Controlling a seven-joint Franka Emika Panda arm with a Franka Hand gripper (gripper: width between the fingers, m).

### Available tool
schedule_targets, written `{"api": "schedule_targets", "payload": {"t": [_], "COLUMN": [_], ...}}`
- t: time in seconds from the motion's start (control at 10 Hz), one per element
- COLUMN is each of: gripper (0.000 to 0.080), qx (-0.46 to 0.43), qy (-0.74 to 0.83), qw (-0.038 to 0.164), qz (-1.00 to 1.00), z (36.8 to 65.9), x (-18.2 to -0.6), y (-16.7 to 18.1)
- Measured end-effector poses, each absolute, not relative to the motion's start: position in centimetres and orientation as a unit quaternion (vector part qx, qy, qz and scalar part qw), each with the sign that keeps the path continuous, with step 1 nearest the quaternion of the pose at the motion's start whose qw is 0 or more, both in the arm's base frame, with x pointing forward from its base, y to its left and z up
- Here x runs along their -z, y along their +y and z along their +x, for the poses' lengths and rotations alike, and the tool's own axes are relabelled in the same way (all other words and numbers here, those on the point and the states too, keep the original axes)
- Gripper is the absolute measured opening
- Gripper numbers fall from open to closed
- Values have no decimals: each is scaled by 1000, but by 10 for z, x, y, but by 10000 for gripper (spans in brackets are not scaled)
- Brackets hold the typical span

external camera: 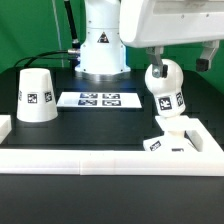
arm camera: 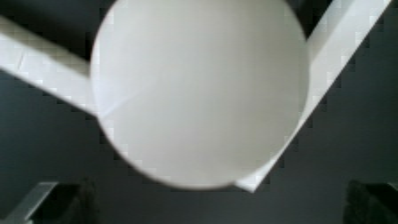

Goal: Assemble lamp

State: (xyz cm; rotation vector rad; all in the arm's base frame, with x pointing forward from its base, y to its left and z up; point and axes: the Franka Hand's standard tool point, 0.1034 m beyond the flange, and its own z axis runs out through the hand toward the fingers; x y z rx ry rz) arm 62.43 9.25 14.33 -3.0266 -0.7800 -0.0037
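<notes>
While the arm hung over the exterior view's right side of the black table (external camera: 110, 125), its gripper (external camera: 178, 56) sat close to, but not directly above, the bulb (external camera: 162, 80). Through the wrist camera the bulb's round head filled much of the view, and the two dark fingers (arm camera: 50, 200) showed only at the corners, well apart from it on either side. So the jaws were spread wide and, as far as I could see, had hold of nothing. The bulb stood on its stem on top of the base (external camera: 165, 142), its head leaning slightly toward the exterior view's left; whether it was fully seated I could not tell. The base rested just beside the white rail (external camera: 100, 157) along the table's front edge. The shade (external camera: 37, 97) stood upright, well apart on the exterior view's left, with the marker board (external camera: 97, 99) lying flat between it and the bulb.
</notes>
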Motion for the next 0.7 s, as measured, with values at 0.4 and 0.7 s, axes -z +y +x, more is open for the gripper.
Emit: {"api": "schedule_targets", "payload": {"t": [0.4, 0.7], "gripper": [699, 699], "qx": [7, 4], "qy": [-247, -243], "qw": [7, 8], "qz": [-969, -970], "z": [626, 614], "x": [-142, -136], "y": [81, 75]}}
